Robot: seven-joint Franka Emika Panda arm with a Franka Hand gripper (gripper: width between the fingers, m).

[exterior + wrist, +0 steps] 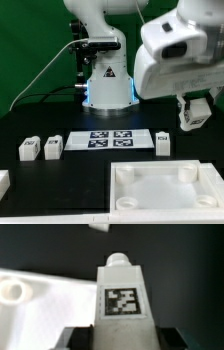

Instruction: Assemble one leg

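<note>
The tabletop (165, 190) lies near, sockets up, so the hand (193, 115), closed on the leg (122, 286), hangs by its far right corner, prob. for insertion.

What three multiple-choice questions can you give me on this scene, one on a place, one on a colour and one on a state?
1. Where does the tabletop lie?
A) at the exterior view's right
B) at the exterior view's left
C) on top of the arm's base

2. What colour is the tabletop?
A) black
B) white
C) green

3. What is the gripper doing?
A) hanging open and empty
B) shut on the tabletop
C) shut on a leg

Answers:
1 A, it fills the lower right of the exterior view.
2 B, it shows white against the black table.
3 C, the wrist view shows the tagged leg clamped in the gripper.
</note>
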